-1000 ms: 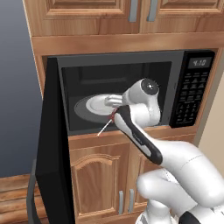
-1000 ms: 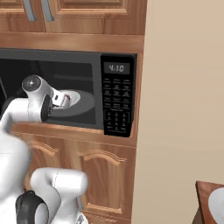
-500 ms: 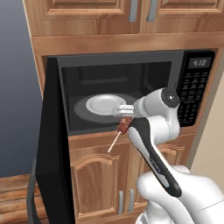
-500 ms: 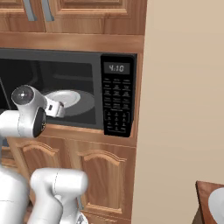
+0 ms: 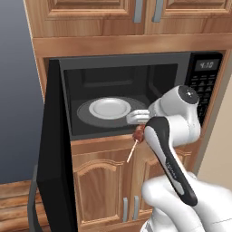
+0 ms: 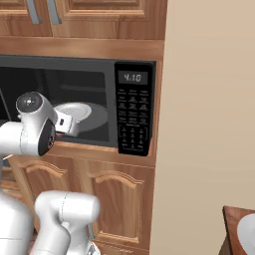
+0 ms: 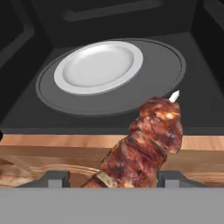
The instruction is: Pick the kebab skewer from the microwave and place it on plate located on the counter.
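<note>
Skewer [image 7: 146, 146] between fingers [image 7: 52, 178], outside open microwave [image 5: 122, 63]

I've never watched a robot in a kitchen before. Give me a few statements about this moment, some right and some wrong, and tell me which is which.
1. The end effector holds the kebab skewer. True.
2. The skewer lies on the white plate inside the microwave. False: it is in the end effector's grip, outside the cavity, in front of the lower edge of the opening.
3. The microwave door is closed. False: it stands swung open to the left.
4. The white plate sits on the grey turntable. True.
5. The microwave display is blank. False: it shows lit digits.
</note>
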